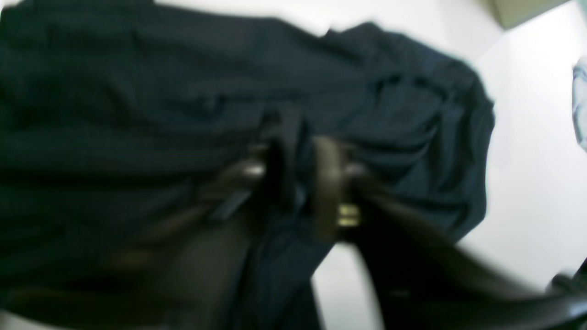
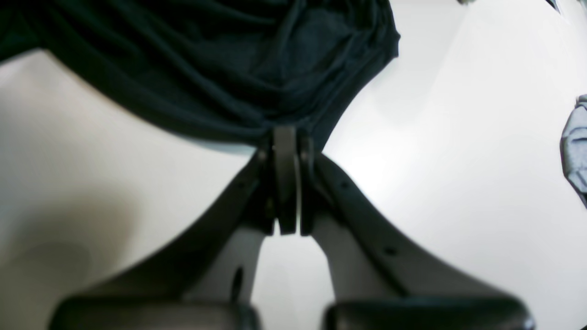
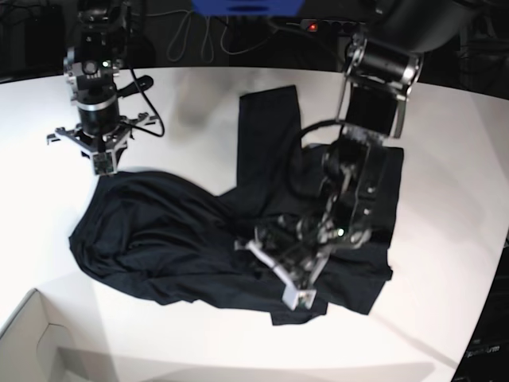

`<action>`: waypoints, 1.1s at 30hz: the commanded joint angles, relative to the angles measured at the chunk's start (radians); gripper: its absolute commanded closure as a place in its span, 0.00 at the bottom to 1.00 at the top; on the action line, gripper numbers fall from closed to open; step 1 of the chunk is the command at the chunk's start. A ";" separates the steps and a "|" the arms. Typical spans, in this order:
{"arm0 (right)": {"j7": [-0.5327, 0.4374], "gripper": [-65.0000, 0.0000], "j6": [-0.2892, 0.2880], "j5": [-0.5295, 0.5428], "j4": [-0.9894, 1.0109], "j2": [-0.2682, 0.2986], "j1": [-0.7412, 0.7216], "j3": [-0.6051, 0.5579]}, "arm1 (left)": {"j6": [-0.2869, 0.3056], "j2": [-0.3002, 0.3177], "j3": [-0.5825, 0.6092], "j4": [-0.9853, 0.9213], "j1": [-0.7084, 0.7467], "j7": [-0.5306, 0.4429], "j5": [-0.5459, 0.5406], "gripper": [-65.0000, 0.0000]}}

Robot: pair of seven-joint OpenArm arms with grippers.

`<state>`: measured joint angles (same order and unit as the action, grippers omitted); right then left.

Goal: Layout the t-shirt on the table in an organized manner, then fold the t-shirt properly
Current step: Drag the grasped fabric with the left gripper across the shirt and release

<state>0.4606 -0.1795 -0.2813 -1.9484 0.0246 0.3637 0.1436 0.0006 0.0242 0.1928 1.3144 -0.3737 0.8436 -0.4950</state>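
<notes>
No readable text, label or number shows in any view.

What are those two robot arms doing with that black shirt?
They are trying to spread the t-shirt out on the white table before folding it. The right gripper is shut on an edge of the cloth. The left gripper is over the shirt with its jaws parted, cloth between them; the picture is too blurry to say if it grips. The shirt is bunched and wrinkly, not flat yet, so no folding is done.

Probably robotics lab: white table (image 3: 238,350), loose cables (image 3: 199,40) behind, dark equipment at rear, blurred.
</notes>
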 commanded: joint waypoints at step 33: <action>-0.032 1.00 0.007 0.004 -0.012 -0.019 -0.044 0.000 | 0.005 0.191 0.006 0.339 0.638 -0.025 -0.003 0.69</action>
<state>0.4526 -0.1791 -0.2810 -1.9438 0.0010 0.3222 0.1413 0.0120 0.2153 0.1959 1.6611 0.2562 0.7681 -0.5083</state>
